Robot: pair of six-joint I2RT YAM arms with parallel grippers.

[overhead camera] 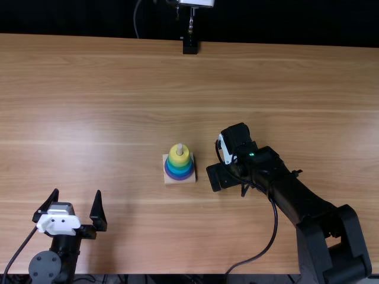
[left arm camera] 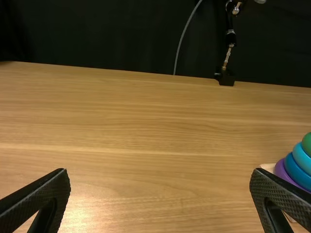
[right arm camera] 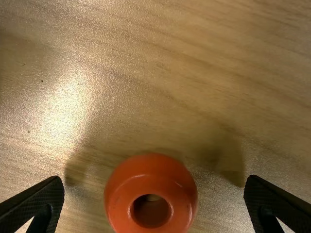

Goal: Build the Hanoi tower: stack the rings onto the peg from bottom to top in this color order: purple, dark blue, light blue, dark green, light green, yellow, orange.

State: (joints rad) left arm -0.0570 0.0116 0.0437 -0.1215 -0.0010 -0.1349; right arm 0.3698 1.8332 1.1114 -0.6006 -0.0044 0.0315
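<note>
On the left, we see the left gripper (overhead camera: 77,191) with fingers wide apart. Next, the ring stack (overhead camera: 179,165) sits round its peg (overhead camera: 180,149) on a pale base (overhead camera: 169,180): purple lowest, then blues, greens, yellow up top. Rightmost, the right gripper (overhead camera: 225,177) has spread fingers, a shiny, round orange ring (right arm camera: 150,183) between them on the tabletop (overhead camera: 89,118).

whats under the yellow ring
A light green ring, dark green ring, light blue ring, dark blue ring, purple ring, then the base; the rings' centres are covered.
</note>
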